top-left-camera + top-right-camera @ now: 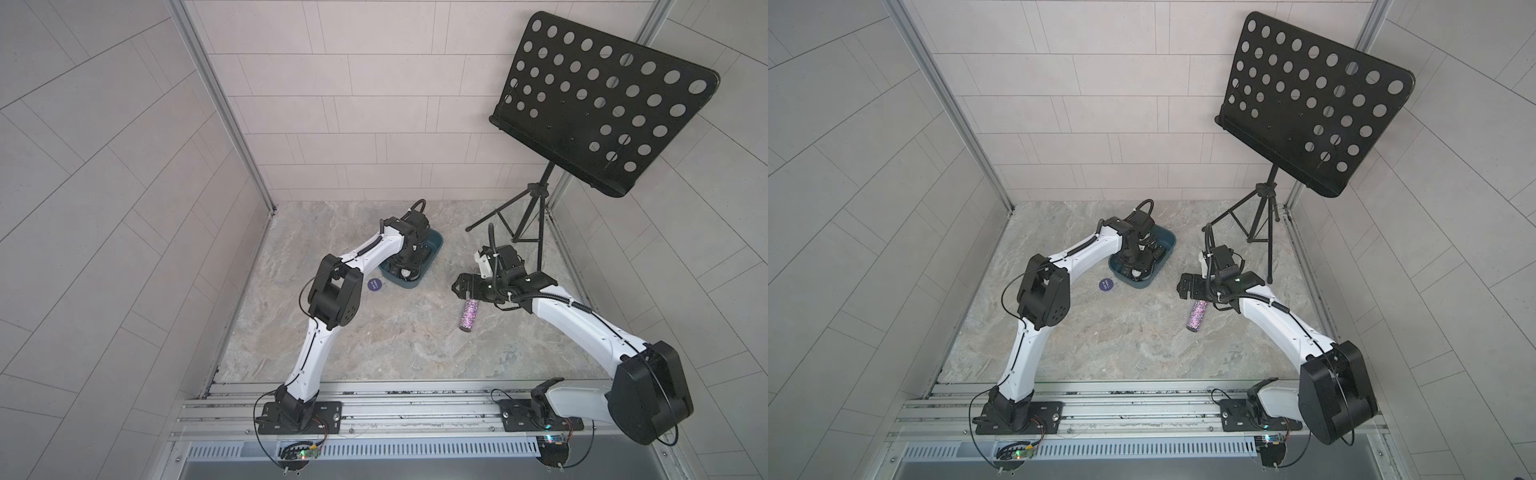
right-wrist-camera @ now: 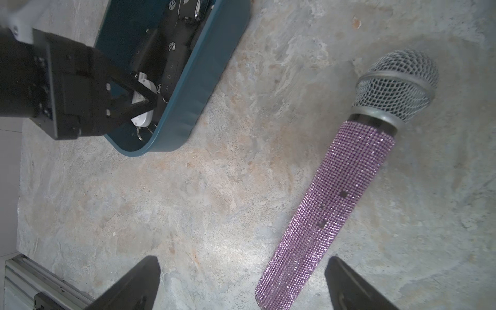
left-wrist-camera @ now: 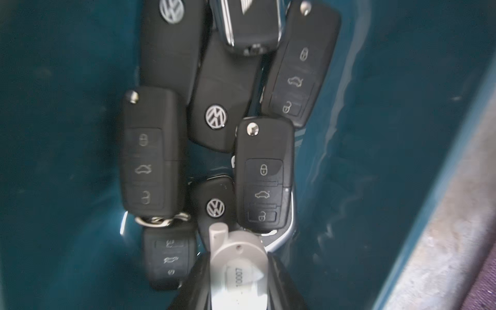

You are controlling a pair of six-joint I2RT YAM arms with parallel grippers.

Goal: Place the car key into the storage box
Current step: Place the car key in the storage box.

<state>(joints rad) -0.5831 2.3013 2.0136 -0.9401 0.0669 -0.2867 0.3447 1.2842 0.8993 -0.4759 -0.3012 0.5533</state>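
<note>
Left of centre, the left gripper (image 2: 147, 99) is down inside the storage box (image 1: 415, 286), jaws pinched tight on the car key (image 3: 237, 252), a white labelled fob. To its right, the right gripper (image 2: 243, 260) gapes wide and empty above a purple glitter microphone (image 2: 335, 188). The marbled table (image 1: 374, 345) sits between tiled walls (image 1: 104, 187), with a music stand (image 1: 602, 104) at upper right. The teal box also holds several black key fobs (image 3: 264, 174).

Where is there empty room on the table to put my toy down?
The bare table between the microphone and the front rail is free, as is the strip between box and microphone. The box is crowded with keys.
</note>
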